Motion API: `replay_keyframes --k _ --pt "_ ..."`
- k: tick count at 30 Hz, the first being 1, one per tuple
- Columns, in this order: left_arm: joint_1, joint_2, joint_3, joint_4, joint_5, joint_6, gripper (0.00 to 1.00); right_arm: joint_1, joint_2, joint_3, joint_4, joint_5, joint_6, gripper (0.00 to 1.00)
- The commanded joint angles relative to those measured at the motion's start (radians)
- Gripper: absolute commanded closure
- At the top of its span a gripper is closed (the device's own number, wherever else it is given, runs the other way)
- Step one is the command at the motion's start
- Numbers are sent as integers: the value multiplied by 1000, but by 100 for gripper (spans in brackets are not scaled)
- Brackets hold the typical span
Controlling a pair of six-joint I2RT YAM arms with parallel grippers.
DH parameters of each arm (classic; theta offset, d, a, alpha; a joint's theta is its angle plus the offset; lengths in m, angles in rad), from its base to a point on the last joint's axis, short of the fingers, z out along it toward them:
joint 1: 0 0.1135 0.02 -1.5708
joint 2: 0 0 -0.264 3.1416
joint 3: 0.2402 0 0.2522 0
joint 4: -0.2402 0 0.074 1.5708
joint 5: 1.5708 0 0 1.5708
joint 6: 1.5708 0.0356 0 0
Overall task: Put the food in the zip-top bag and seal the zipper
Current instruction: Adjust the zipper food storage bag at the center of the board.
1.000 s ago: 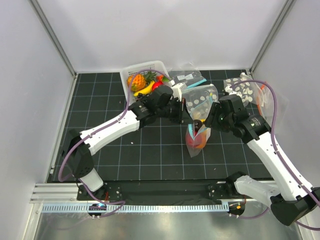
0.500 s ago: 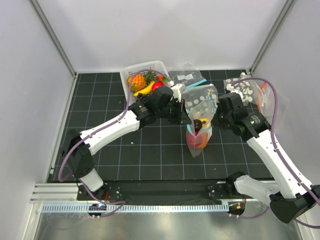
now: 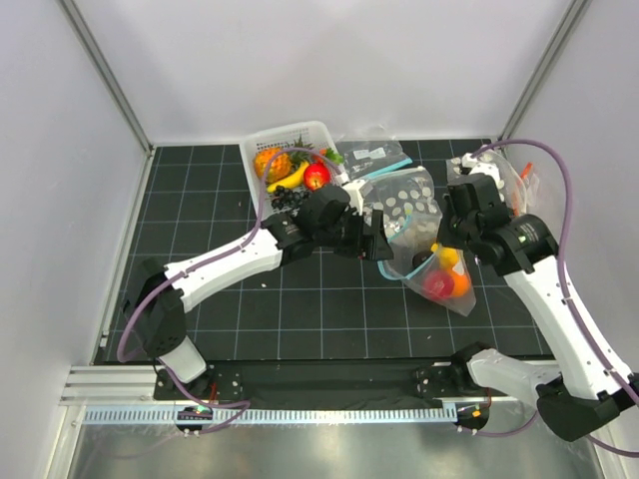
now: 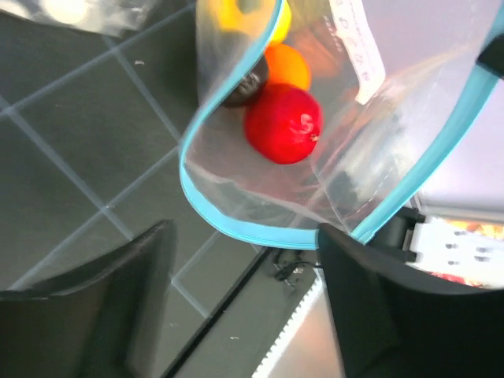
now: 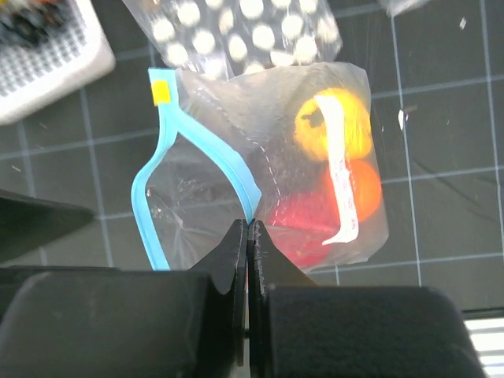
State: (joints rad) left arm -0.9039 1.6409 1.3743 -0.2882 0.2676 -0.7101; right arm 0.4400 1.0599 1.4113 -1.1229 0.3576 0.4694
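The zip-top bag [image 3: 451, 291] hangs tilted over the mat right of centre, and its mouth gapes. Inside it is the food: a red piece [image 4: 283, 124], an orange one [image 4: 288, 68] and a yellow one [image 5: 334, 124]. My right gripper [image 5: 248, 225] is shut on the teal zipper [image 5: 161, 201], pinching one side of the mouth. My left gripper [image 4: 244, 233] stands open just outside the mouth. Its right finger [image 4: 370, 299] touches the teal strip and nothing sits between the fingers. In the top view the left gripper [image 3: 383, 238] is left of the bag and the right gripper [image 3: 437, 244] above it.
A white basket [image 3: 292, 133] at the back holds a pineapple [image 3: 271, 160], a banana [image 3: 286, 180] and a red fruit [image 3: 317, 177]. A white-dotted bag [image 3: 404, 197] lies just behind the zip-top bag. More clear bags [image 3: 371, 155] lie along the back, and another dotted one [image 3: 491, 178] at the right.
The left gripper has opened and let go of the bag's mouth. The right gripper closed on the zipper and drew the bag right, where it now hangs tilted instead of upright.
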Motion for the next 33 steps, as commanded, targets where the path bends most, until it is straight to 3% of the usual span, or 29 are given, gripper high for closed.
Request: replay_keyframes --k 1,2,5,13,20,27,33 --pt "2 -68 -18 14 -105 62 17 -3 2 -61 63 -25 -25 99" --pt "16 -78 -15 -9 -137 81 11 -3 0 -75 72 -25 -23 99" --pt "78 -98 6 -86 -212 136 4 -1 -6 -113 101 -35 -20 99" --pt "246 -26 89 -183 -516 277 0 -3 -28 -150 147 -57 -17 99" --pt "359 264 360 -264 -539 356 0 -3 -23 -150 160 -68 -15 99" --pt "375 520 664 -310 -554 416 0 -3 -18 -156 166 -86 -18 99" --pt "379 641 747 -247 -565 460 0 -3 -29 -170 178 -98 -17 99"
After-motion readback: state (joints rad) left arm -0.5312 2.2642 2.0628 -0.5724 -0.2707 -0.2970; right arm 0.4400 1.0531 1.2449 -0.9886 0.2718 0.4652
